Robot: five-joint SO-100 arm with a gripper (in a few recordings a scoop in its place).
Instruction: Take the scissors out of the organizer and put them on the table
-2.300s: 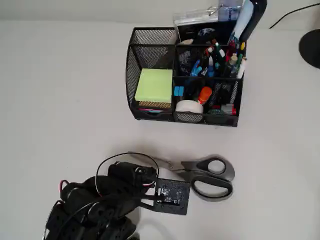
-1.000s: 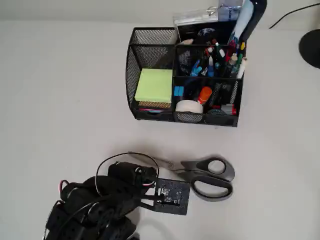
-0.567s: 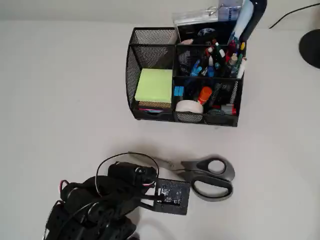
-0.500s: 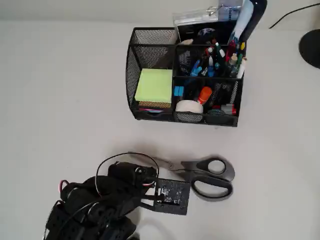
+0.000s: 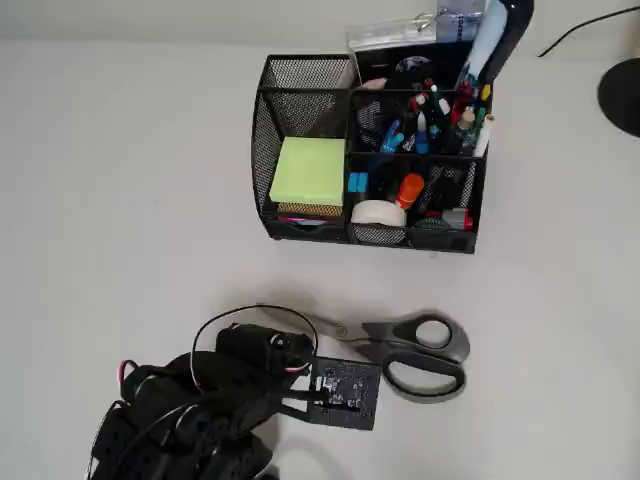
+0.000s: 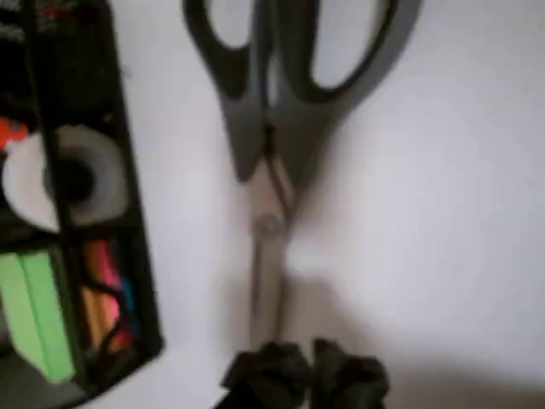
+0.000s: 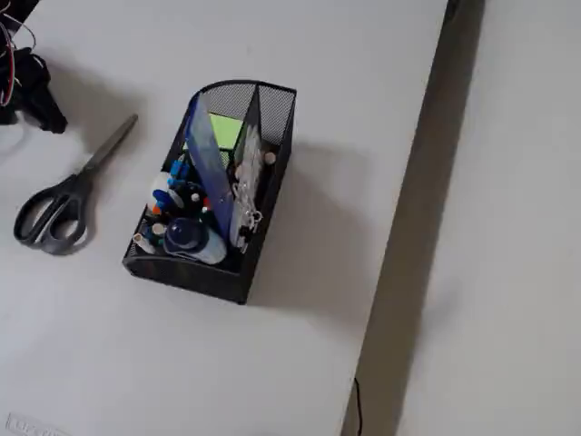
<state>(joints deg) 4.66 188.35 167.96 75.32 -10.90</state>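
The scissors (image 5: 415,355) lie flat on the table (image 5: 120,200) in front of the organizer (image 5: 300,62), grey handles to the right in the overhead view and blades pointing left under the arm's wire loop. The wrist view shows them lengthwise (image 6: 272,128), with the blade tip ending just above my gripper (image 6: 311,375). Its black fingertips sit together with nothing between them. In the fixed view the gripper (image 7: 50,113) is at the top left, apart from the scissors (image 7: 64,204). The organizer (image 7: 272,109) holds pens, green sticky notes (image 5: 308,172) and a tape roll (image 5: 378,215).
The arm's black body (image 5: 220,390) fills the lower left of the overhead view. A black round base (image 5: 625,95) and a cable (image 5: 570,35) sit at the upper right. The table edge (image 7: 408,182) runs down the right side of the fixed view.
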